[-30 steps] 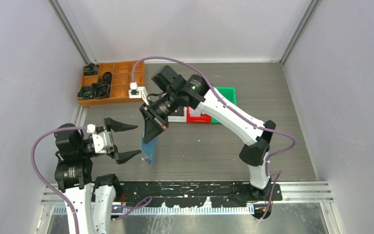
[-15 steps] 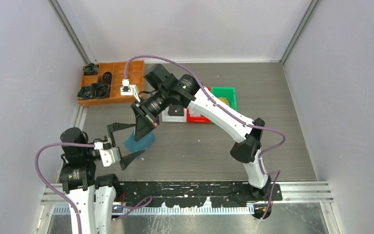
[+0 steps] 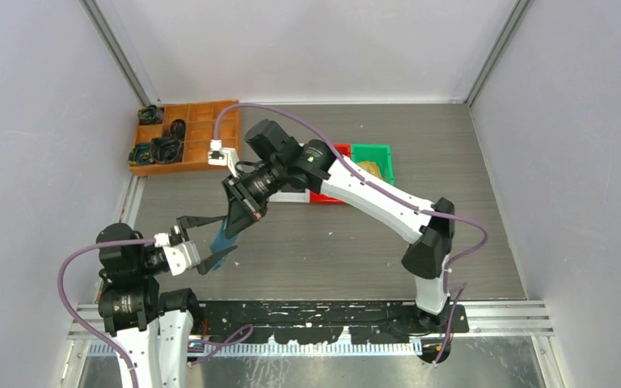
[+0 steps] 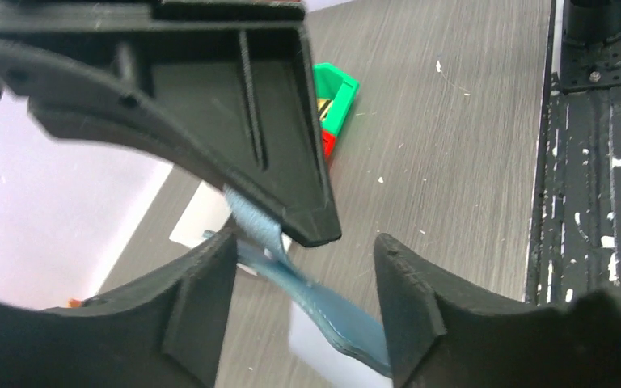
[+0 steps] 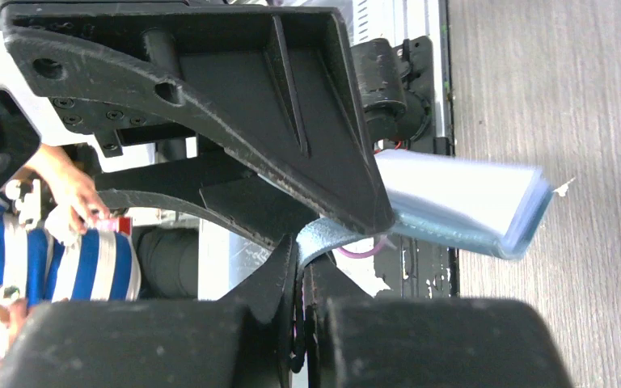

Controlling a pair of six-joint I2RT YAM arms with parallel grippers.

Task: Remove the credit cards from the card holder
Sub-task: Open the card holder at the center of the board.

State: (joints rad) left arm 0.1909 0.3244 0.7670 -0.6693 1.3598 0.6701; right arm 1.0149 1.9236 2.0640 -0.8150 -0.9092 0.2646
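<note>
My right claw (image 3: 238, 217) is closed tight on one edge of the holder (image 3: 219, 240) and holds it in the air over the table (image 3: 331, 259), hanging down. My left claw (image 3: 228, 233) is wide open, one finger at each side of the holder, gripping nothing. Pale cards (image 5: 453, 174) show inside it.

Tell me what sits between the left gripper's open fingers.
The card holder, held by the right gripper, hangs there; top external and left wrist views show it.
</note>
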